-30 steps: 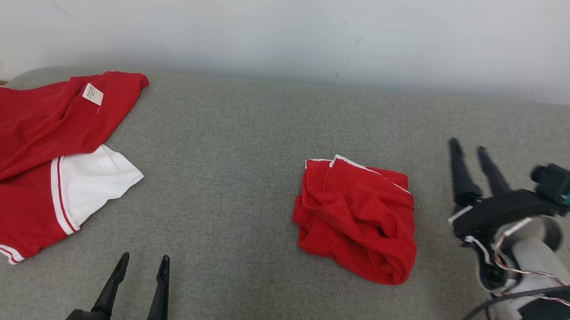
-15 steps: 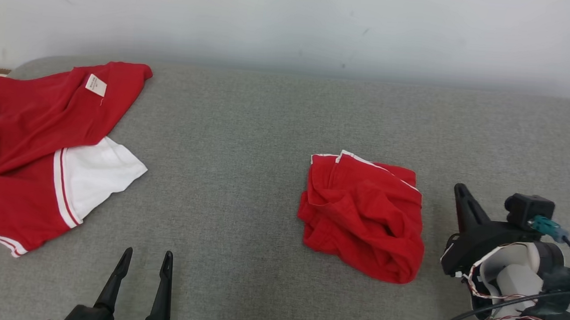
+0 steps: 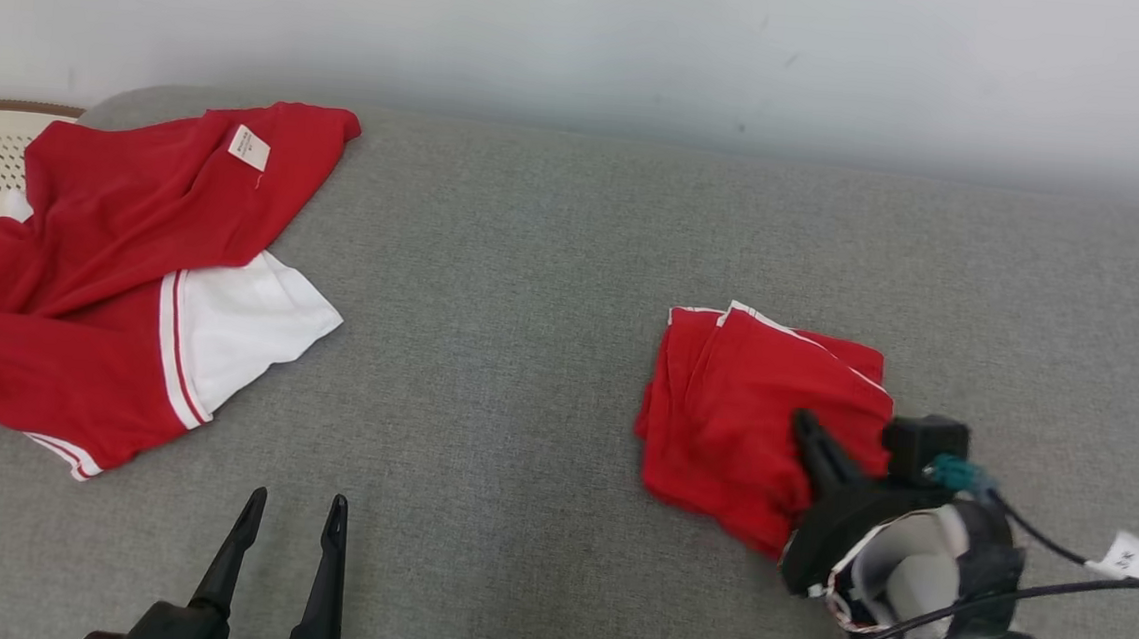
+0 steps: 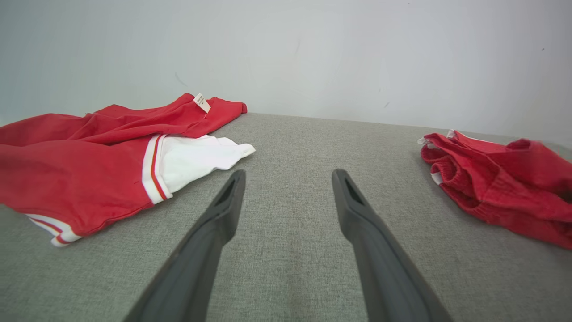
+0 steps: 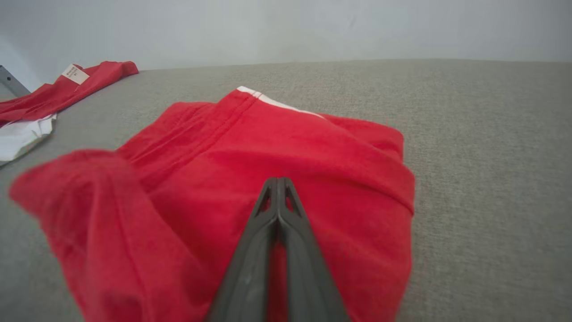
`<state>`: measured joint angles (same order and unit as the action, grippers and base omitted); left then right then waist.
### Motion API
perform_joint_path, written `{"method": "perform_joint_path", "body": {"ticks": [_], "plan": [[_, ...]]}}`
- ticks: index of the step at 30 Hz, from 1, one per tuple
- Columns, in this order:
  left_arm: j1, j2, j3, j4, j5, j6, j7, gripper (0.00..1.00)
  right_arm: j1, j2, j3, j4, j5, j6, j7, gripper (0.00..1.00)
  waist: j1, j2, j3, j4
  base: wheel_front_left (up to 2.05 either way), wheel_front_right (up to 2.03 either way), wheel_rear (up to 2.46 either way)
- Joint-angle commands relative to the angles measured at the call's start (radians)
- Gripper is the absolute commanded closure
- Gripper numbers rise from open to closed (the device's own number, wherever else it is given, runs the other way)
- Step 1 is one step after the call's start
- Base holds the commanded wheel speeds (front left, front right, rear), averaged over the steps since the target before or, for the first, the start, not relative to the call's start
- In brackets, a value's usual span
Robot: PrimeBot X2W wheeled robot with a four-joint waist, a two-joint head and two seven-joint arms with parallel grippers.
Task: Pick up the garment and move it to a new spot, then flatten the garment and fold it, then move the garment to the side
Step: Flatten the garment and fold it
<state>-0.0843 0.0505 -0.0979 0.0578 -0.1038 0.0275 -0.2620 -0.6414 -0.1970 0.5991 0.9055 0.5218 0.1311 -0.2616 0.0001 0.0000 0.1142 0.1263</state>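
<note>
Right hand point(image 3: 805, 424) has swung in onto the near-right corner of the folded garment point(image 3: 739, 402), clenched; whether cloth is caught cannot be told. Left hand point(image 3: 297, 498), released, sits well left

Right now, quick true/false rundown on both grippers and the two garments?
1. The right gripper is shut, fingers over the folded red garment. True.
2. The left gripper is shut. False: its fingers stand apart above the bare grey surface.
3. The red-and-white garment lies spread at the robot's left. True.
4. The two garments touch. False: grey surface separates them.
</note>
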Motion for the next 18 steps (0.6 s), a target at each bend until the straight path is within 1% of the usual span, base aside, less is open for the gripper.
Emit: {"method": "perform_joint_path", "body": {"ticks": [1, 10, 16, 18], "plan": [[-0.005, 0.0, 0.003, 0.002, 0.009, -0.003, -0.004, 0.0, 0.014, 0.007, 0.015, -0.013, 0.008, -0.001, -0.005, 1.0, -0.0001, 0.0, -0.002, 0.005, 0.0, 0.0, 0.0], [0.0, 0.0, -0.004, 0.006, 0.003, 0.004, -0.004, 0.0, 0.078, 0.05, 0.115, -0.121, 0.034, -0.001, -0.003, 1.0, -0.0001, 0.0, -0.013, 0.013, 0.0, 0.0, 0.0], [0.009, 0.0, -0.005, 0.009, -0.001, 0.006, -0.004, 0.0, 0.108, 0.066, 0.163, -0.129, 0.058, -0.001, -0.003, 1.0, -0.0001, 0.0, -0.024, 0.011, 0.0, 0.0, 0.0], [0.014, 0.0, -0.004, 0.008, -0.001, 0.007, -0.004, 0.0, 0.114, 0.068, 0.165, -0.139, 0.07, -0.001, -0.003, 1.0, -0.0001, 0.0, -0.029, 0.007, 0.0, 0.0, 0.0]]}}
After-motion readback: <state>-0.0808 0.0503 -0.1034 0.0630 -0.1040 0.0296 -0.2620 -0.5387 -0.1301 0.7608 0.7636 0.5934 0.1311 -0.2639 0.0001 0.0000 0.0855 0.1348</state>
